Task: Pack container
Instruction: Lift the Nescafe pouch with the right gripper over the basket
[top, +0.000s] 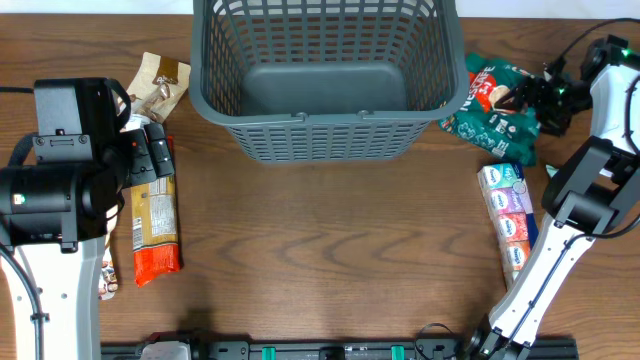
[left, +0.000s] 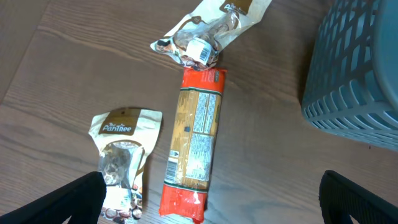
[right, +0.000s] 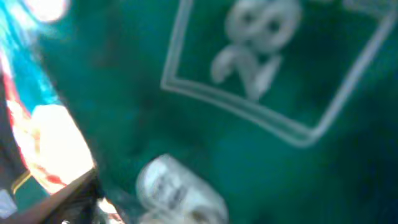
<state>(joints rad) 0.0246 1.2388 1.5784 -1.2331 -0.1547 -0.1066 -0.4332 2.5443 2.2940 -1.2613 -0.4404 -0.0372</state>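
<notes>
The container (top: 325, 122) is a large dark grey lattice basket at the back middle of the table; its solid bottom is bare. Its corner also shows in the left wrist view (left: 354, 74). My left gripper (top: 152, 150) (left: 211, 208) is open above a long orange and red snack packet (top: 155, 225) (left: 193, 143), fingers wide either side of its red end. My right gripper (top: 530, 100) is down on a green Nestle bag (top: 490, 115) right of the basket. The bag fills the blurred right wrist view (right: 217, 124), and one dark finger shows at its bottom left.
A brown and white pouch (top: 160, 85) (left: 211, 28) lies left of the basket. A second pouch (left: 121, 162) lies beside the orange packet, mostly under my left arm in the overhead view. A long pastel multipack (top: 510, 215) lies at the right.
</notes>
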